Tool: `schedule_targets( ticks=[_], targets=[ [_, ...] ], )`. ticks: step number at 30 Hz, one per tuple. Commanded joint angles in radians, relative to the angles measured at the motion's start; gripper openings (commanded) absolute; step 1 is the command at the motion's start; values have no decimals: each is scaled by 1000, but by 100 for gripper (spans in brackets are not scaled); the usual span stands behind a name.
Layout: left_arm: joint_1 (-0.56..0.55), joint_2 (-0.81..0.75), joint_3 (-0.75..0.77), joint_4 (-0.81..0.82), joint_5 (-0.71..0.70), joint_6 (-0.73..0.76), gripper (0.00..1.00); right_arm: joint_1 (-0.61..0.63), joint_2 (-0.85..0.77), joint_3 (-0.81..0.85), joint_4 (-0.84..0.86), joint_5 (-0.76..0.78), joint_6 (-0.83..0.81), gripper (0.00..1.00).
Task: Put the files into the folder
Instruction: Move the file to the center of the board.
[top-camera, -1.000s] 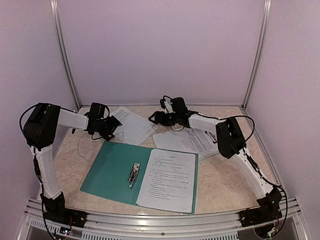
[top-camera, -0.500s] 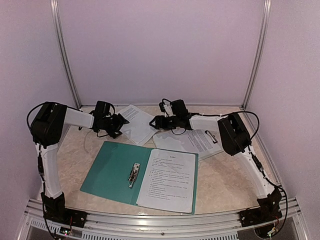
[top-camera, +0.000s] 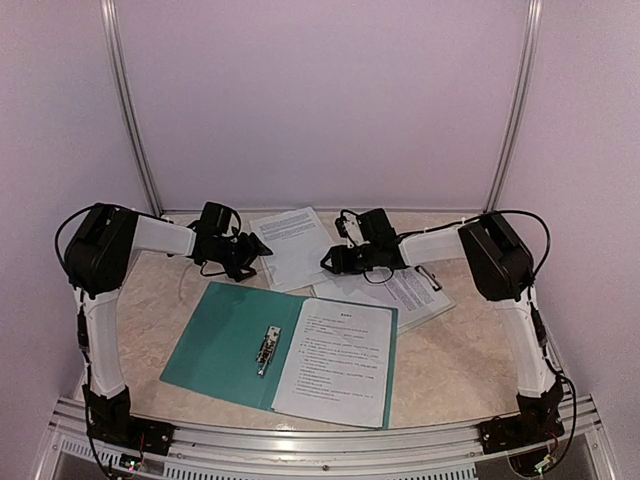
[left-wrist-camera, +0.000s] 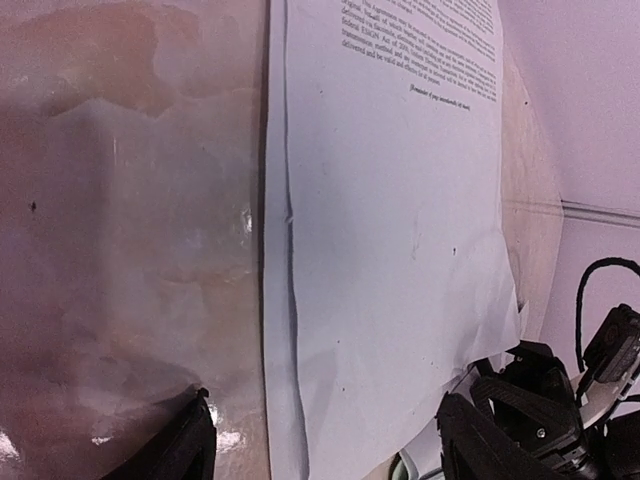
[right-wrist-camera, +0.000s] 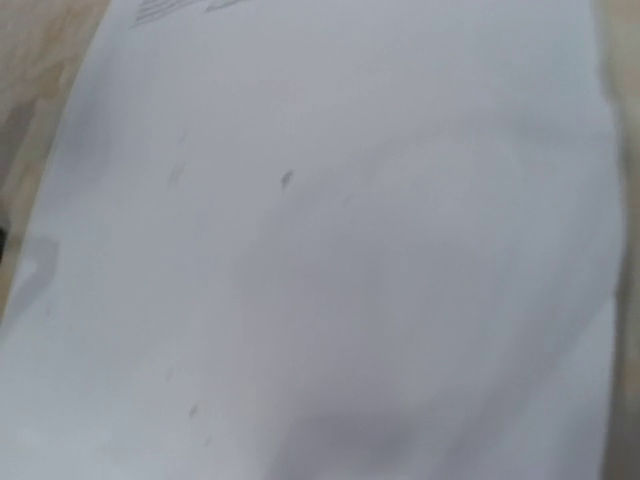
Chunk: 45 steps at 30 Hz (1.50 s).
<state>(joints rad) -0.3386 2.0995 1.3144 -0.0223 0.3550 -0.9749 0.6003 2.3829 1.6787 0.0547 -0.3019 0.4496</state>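
**Loose file** (top-camera: 295, 245): a printed white sheet lying flat on the table (top-camera: 450, 350) between the two grippers. Compared with a second ago, it sits farther toward the right gripper and is turned slightly. This is apparently because the right gripper has dragged it along as it drew back. The sheet has not left the table.

**Left gripper** (top-camera: 256, 247): now at the sheet's left edge with its jaws spread wide and holding nothing. In its wrist view, the end of the sheet lies flat between the two fingers.

**Right gripper** (top-camera: 334, 263): has drawn back toward its own base and now stands just beside the sheet's right edge. It is at the corner of a second pile of files (top-camera: 395, 285) on a pale clipboard (top-camera: 438, 300). Its wrist view shows only blurred white paper close beneath and no fingers, so its state cannot be told.

**Folder** (top-camera: 225, 335): lies open on the base side of both grippers, with one sheet (top-camera: 335, 355) already on its right leaf and the clip (top-camera: 267, 348) at the spine.

**Reading:** the loose sheet is being lined up for a pick and still has to be filed.
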Motion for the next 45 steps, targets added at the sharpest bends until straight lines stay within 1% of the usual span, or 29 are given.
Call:
schedule_targets(
  ticks=[1, 8, 10, 13, 17, 19, 23, 28, 30, 33, 37, 41, 45],
  targets=[
    [-35, 69, -23, -176, 39, 16, 74, 5, -41, -142, -58, 12, 30, 52],
    [-51, 109, 29, -190, 75, 24, 73, 4, -76, -198, -58, 17, 30, 51],
    [-51, 104, 31, -191, 71, 31, 73, 5, -97, -223, -26, 26, 35, 51],
    [-41, 96, 73, -232, 49, 71, 74, 2, -131, -236, -13, 36, 26, 55],
    [-20, 91, 134, -282, 7, 127, 75, -2, -172, -206, -22, 42, -17, 65],
    [-5, 101, 175, -298, 7, 148, 75, -4, -191, -195, -18, 58, -34, 68],
    [20, 161, 262, -331, 34, 165, 75, -19, -208, -179, -10, 78, -47, 71],
    [25, 226, 343, -338, 63, 170, 76, -56, -212, -172, 17, 99, -54, 72],
    [26, 245, 367, -344, 62, 168, 76, -74, -192, -151, 18, 107, -54, 72],
    [27, 285, 421, -356, 97, 157, 76, -98, -143, -109, 12, 111, -48, 74],
    [22, 326, 447, -343, 123, 126, 76, -116, -69, -48, 13, 93, -28, 74],
    [17, 343, 452, -329, 130, 112, 75, -126, 0, 9, 14, 45, 10, 74],
    [3, 368, 459, -312, 158, 87, 75, -128, 65, 62, 9, -18, 60, 72]
  ],
)
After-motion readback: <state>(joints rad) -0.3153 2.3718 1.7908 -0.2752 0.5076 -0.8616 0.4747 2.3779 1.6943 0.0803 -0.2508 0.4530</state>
